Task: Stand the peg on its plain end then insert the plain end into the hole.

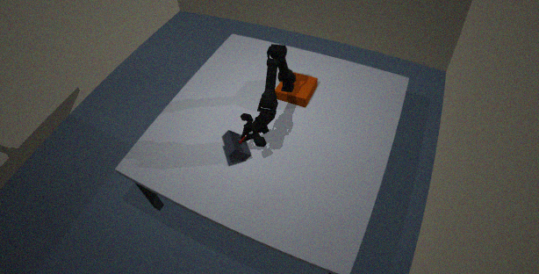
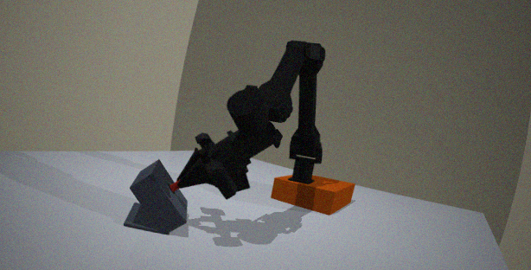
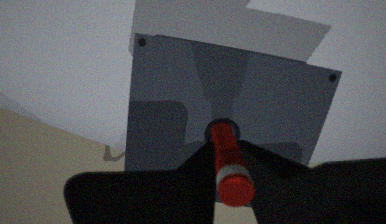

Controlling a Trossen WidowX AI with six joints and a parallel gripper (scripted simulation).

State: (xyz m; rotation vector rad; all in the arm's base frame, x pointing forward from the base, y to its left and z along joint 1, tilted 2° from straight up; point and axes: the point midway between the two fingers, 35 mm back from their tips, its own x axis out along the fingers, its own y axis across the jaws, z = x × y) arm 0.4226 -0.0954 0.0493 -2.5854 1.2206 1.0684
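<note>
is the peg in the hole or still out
In: the peg plain end is inside the hole of the panel, banded end outside, tool gripping it.

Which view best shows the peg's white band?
Wrist: the band rings the red peg near its close end, behind the fingers. Exterior shows only a red sliver at the panel; top, a speck.

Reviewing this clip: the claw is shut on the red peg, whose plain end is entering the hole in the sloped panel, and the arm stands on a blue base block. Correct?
One detail is off: the base block is orange, not blue, as the exterior view shows. The rest holds: the claw is shut on the red peg, plain end in the sloped panel's hole.
</note>
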